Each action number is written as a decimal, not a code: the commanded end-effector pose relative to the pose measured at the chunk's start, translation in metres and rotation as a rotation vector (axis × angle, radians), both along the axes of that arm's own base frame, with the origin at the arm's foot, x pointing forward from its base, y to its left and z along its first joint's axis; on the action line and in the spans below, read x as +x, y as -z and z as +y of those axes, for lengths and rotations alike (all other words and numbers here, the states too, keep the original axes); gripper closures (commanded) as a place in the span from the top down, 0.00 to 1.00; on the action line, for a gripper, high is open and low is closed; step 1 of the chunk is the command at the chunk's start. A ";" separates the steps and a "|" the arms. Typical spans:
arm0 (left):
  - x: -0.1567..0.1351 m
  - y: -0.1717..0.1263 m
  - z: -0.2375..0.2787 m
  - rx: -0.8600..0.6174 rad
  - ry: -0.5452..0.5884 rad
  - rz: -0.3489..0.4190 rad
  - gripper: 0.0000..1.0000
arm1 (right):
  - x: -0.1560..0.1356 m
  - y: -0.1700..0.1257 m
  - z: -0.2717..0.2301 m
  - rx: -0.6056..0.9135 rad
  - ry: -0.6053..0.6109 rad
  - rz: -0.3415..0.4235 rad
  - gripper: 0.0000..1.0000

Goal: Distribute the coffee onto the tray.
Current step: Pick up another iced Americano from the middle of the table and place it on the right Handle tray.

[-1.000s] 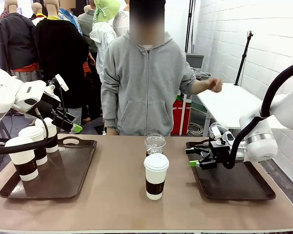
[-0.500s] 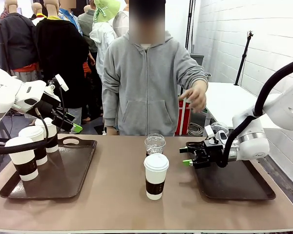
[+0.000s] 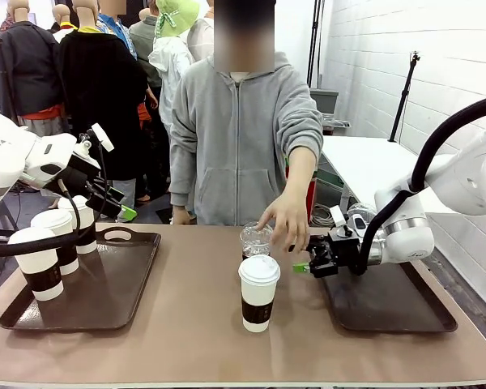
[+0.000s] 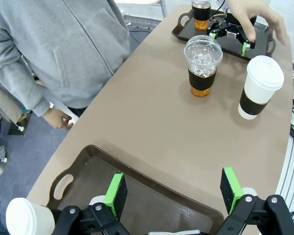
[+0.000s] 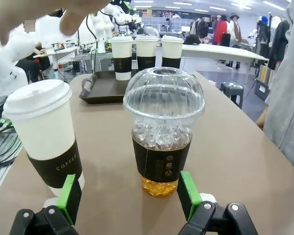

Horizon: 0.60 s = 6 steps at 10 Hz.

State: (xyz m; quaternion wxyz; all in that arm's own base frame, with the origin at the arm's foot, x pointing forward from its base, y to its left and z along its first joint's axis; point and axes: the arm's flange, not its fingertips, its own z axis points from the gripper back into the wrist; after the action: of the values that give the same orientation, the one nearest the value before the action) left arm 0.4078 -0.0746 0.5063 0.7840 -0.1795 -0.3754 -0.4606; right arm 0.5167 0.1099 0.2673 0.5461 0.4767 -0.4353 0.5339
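right jaws advanced, open; dome cup [image 5: 163,132] ahead, apart

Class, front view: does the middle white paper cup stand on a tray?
No, the white paper cup stands on bare table between the left tray and the right tray.

Left arm [image 3: 12,154]: raised at the left side, wrist tipped downward.
Left gripper [image 3: 117,207]: jaws spread wide.
Right arm [image 3: 470,182]: stretched low toward the middle.
Right gripper [image 3: 308,263]: held level, jaws wide apart.
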 end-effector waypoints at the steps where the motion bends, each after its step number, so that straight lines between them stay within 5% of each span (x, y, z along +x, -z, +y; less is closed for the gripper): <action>1: 0.003 0.003 0.002 -0.017 0.021 -0.017 1.00 | -0.002 -0.002 -0.008 -0.003 0.045 -0.015 1.00; 6: 0.003 0.003 0.002 -0.017 0.021 -0.017 1.00 | -0.031 -0.011 -0.068 0.004 0.159 -0.021 1.00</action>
State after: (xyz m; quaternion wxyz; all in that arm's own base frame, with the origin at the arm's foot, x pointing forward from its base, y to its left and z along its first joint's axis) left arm 0.4077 -0.0750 0.5064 0.7839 -0.1793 -0.3754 -0.4609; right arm 0.4979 0.0399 0.2757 0.5856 0.4449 -0.4613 0.4962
